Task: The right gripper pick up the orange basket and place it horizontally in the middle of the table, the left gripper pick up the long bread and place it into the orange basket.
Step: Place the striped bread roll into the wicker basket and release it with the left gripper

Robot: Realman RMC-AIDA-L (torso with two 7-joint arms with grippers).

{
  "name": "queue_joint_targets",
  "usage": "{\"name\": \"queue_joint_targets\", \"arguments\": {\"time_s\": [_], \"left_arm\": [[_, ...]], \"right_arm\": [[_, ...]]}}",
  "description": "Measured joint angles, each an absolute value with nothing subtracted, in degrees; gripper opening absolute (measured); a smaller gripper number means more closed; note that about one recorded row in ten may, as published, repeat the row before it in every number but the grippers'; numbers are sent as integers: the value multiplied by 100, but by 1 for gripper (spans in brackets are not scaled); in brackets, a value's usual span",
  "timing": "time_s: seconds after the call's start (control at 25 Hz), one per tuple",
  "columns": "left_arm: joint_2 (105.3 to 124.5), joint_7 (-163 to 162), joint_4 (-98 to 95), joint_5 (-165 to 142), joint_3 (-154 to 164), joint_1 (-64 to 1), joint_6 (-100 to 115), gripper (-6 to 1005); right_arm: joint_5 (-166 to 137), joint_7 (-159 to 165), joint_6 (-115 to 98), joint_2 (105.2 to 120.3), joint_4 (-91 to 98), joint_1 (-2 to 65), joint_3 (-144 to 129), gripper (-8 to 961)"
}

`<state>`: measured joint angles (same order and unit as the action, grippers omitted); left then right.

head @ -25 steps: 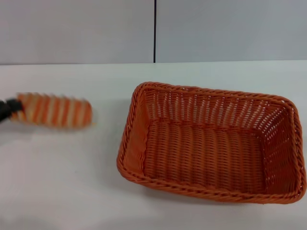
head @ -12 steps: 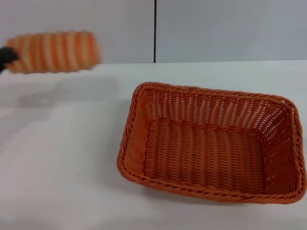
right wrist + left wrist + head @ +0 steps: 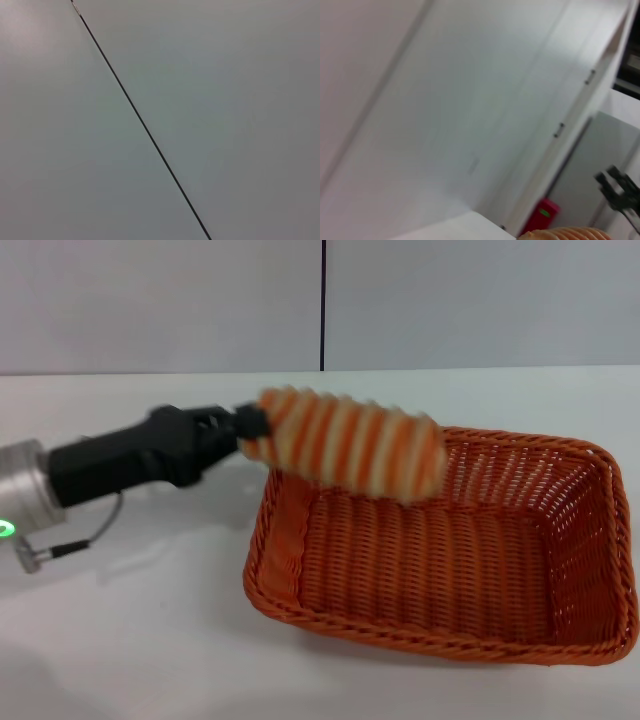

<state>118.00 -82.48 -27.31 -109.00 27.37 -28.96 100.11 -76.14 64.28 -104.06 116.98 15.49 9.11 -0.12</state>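
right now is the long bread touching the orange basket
Cannot tell. In the head view the long bread, held by the left gripper, overlaps the orange basket far left corner, with no contact or gap plainly visible.

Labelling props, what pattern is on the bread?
Orange and cream stripes on the long bread, clearest in the head view.

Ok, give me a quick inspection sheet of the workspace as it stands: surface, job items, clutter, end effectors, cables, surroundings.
Surface: plain white table.
Job's things: large orange woven basket resting on the table; striped orange-and-cream long bread held in the air over the basket's far-left corner, not yet inside.
Clutter: nothing seen.
End effectors: black left end effector shut on one end of the bread; right end effector open, at the right edge of the left wrist view.
Cables: thin grey cable under the left arm.
Surroundings: pale wall panels with a dark vertical seam.
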Motion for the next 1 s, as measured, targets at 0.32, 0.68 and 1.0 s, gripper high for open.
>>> {"name": "queue_joint_targets", "arguments": {"time_s": [0.32, 0.68, 1.0], "left_arm": [[11855, -7856, -2051, -10887, 3327, -3251, 9658, 106], [11857, -7816, -2028, -10863, 3335, -3307, 9613, 171], [11834, -7774, -2076, -10666, 3316, -3220, 9658, 487]], "right_arm": [[-7614, 6413, -10332, 11698, 1546, 988, -73, 550], [-7744, 6414, -10212, 11697, 1547, 1090, -91, 548], [-7745, 6412, -10202, 11711, 1547, 1125, -93, 547]]}}
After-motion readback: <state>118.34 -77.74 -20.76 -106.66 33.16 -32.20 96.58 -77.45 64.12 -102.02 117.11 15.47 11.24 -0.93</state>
